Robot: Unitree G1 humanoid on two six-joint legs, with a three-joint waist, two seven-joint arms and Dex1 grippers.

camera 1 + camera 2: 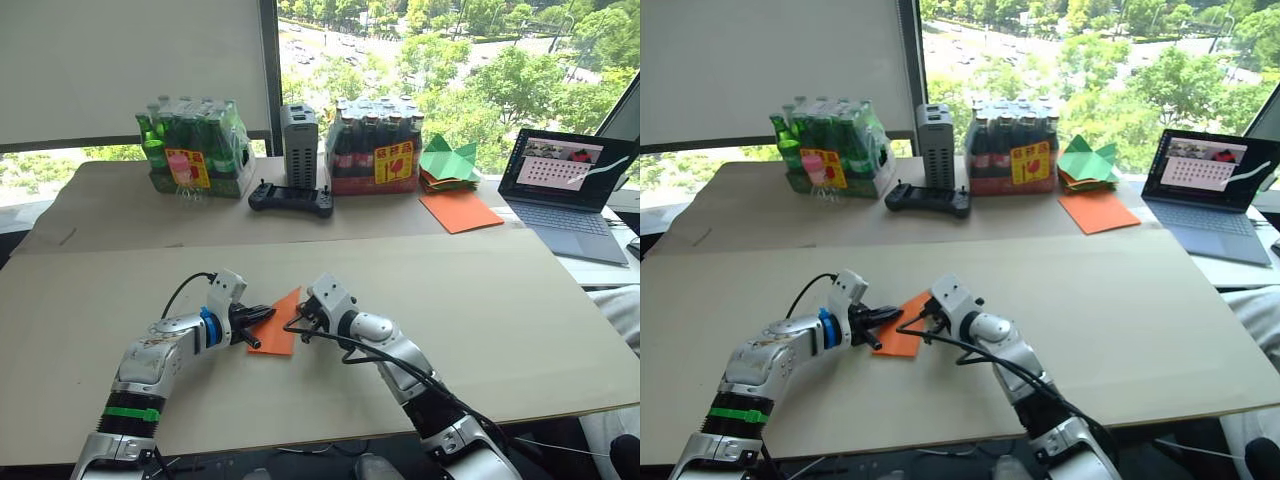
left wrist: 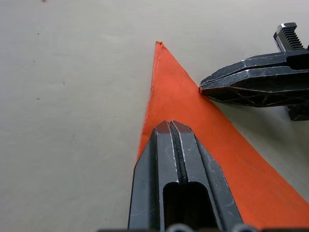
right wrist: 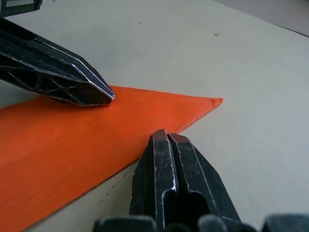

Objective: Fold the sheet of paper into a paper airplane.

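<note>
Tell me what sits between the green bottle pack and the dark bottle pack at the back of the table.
A grey upright box stands between the green bottle pack and the dark bottle pack, with a black controller lying in front of it, in the left eye view.

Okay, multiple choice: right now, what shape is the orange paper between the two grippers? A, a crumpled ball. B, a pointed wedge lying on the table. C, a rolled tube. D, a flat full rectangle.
B. The sheet of paper lies flat on the table and narrows to a sharp tip, with the left gripper resting on it and the right gripper at its edge, both with jaws closed.
</note>
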